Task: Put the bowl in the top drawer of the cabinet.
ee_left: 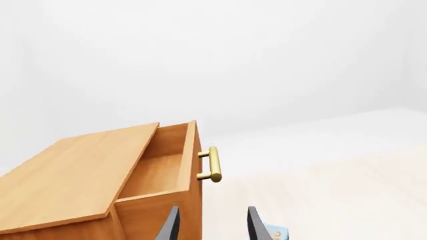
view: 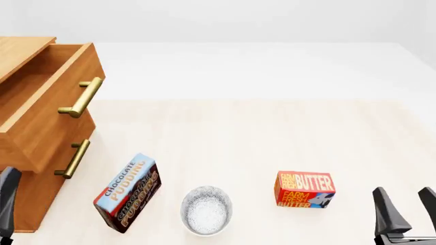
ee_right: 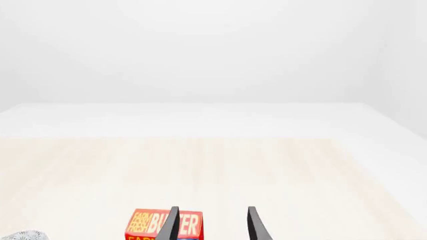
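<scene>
The bowl [view: 206,210], white with fine speckles, sits upright on the table near the front edge, between two boxes; a sliver of the bowl [ee_right: 23,235] also shows in the right wrist view. The cabinet [view: 27,153] stands at the left with its top drawer [view: 51,97] pulled out, its inside bare in the left wrist view. My left gripper [ee_left: 212,227] is open and empty, low beside the cabinet's front, with one finger [view: 8,199] showing at the left edge. My right gripper [view: 407,206] hangs open and empty at the front right, well right of the bowl.
A chocolate pudding box [view: 127,192] lies just left of the bowl, close to the cabinet. A red butter box [view: 305,189] stands to the bowl's right, between it and my right gripper. The lower drawer [view: 48,168] is shut. Brass handles [view: 81,97] stick out from both drawers.
</scene>
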